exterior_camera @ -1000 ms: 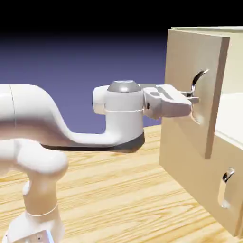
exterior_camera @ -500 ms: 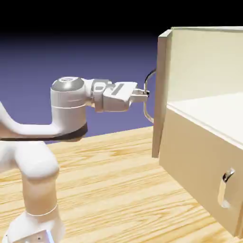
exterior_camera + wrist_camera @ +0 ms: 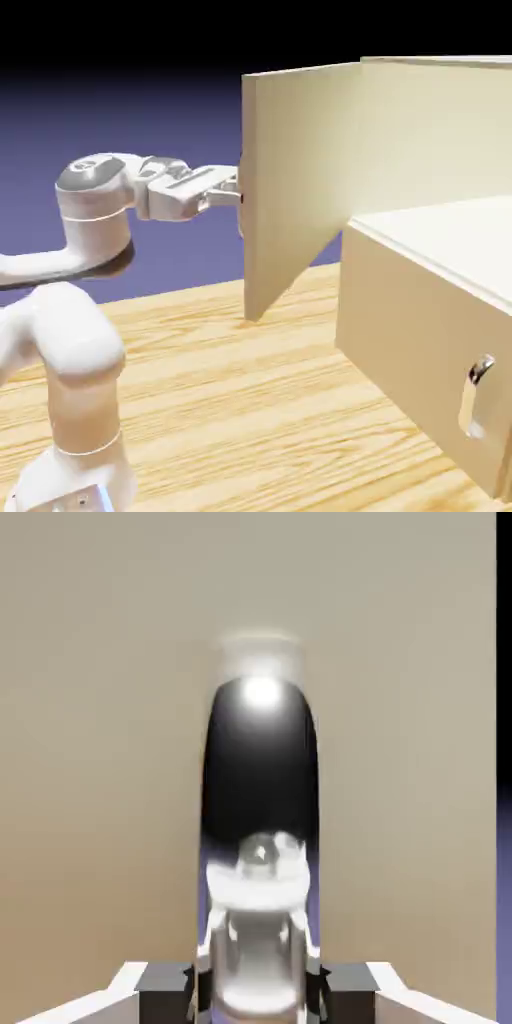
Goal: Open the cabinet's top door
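Your white robot arm (image 3: 95, 215) comes in from the exterior view's left, above a light wood-grained tabletop (image 3: 190, 400). Its two-finger gripper (image 3: 240, 193) is at the outer face of the cabinet's top door (image 3: 300, 180), a flat, nearly square beige panel. The jaws are clenched on the door's curved silver handle (image 3: 258, 782), which rises between the two grey fingertips (image 3: 165, 992) in the hand view.

The top door stands wide open, swung out from the upper part of the beige cabinet (image 3: 420, 330) on the exterior view's right. You can look past its inner face into the upper compartment (image 3: 430, 145), with pale yellowish walls and a white floor. Below that compartment, the lower front panel (image 3: 400, 325) is shut, with a small silver loop handle (image 3: 475, 395) near its right-hand end.

From the hand, you see the door's smooth beige outer face filling most of the view, the handle upright and shiny in the middle, dark along its upper part. A strip of black and blue-violet backdrop (image 3: 504, 912) shows past the door's edge at the right.
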### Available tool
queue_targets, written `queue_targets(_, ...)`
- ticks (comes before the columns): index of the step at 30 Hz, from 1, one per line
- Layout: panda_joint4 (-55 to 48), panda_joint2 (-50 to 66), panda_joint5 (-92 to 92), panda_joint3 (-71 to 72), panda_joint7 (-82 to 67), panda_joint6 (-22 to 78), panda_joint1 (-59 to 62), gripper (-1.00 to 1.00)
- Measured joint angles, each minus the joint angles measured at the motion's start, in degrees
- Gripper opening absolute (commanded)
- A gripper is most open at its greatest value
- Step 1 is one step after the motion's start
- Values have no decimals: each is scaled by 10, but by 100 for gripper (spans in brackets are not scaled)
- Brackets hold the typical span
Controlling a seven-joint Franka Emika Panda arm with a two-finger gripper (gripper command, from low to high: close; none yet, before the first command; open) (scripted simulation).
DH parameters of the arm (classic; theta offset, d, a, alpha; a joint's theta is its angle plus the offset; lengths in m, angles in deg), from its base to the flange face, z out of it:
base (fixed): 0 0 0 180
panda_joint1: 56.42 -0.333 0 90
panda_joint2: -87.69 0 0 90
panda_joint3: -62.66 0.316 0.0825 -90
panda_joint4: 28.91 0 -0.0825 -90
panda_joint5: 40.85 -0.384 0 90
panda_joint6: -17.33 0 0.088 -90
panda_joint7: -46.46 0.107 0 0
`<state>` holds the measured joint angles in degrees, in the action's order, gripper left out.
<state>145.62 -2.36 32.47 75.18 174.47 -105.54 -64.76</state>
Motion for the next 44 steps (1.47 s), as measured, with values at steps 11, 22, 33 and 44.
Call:
queue_targets(11,9,-76,-210,132,-95,-113,157,-100)
queue_targets(22,-114,-44,-391,358,-93,148,117,-100)
queue_targets(33,-342,5,-497,498,-99,374,254,-100)
queue_targets(44,-570,23,-533,558,-125,550,421,-100)
